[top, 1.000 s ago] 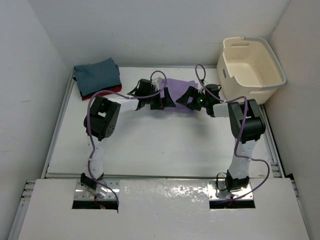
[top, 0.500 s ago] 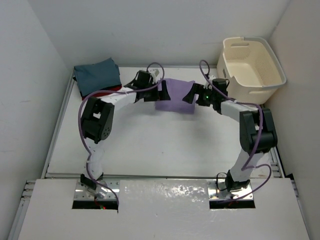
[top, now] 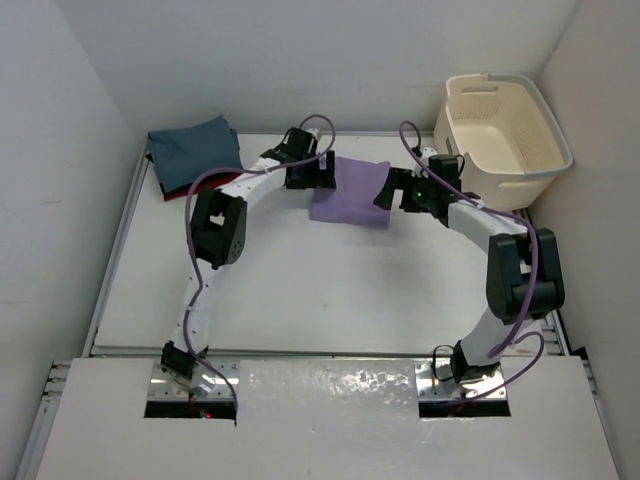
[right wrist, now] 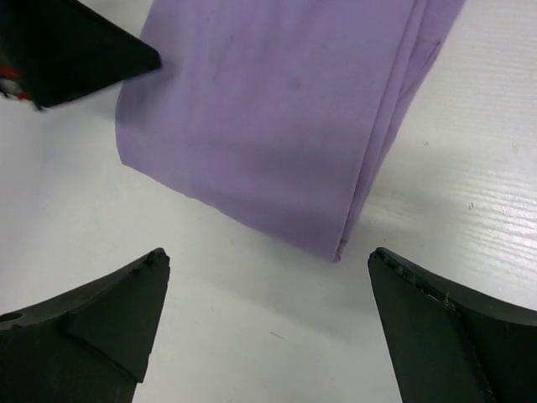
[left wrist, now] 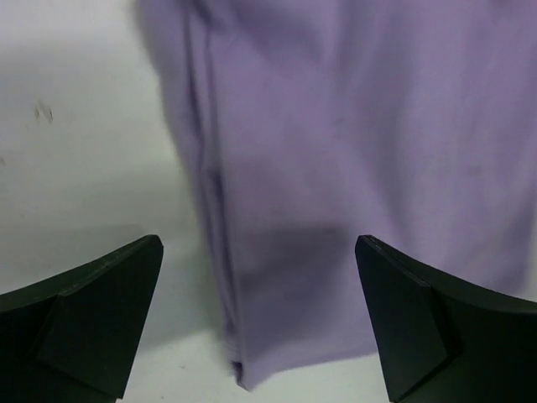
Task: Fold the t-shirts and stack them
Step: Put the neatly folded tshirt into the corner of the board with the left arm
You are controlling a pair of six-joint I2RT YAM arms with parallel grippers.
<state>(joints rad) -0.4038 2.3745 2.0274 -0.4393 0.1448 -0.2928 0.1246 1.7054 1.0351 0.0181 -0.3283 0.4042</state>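
Shirt [top: 350, 195], lavender, folded flat btwn L gripper [left wrist: 258, 243] & R gripper [right wrist: 268, 252], both spread (tub [top: 500, 78] far right, stack [top: 195, 150] far left).

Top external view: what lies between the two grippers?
The folded lavender t-shirt, flat on the table, lies between the open left gripper and open right gripper; the top external view shows it.

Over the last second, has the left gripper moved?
Yes. The left gripper has shifted toward the far edge of the table, judged against the fixed cream tub.
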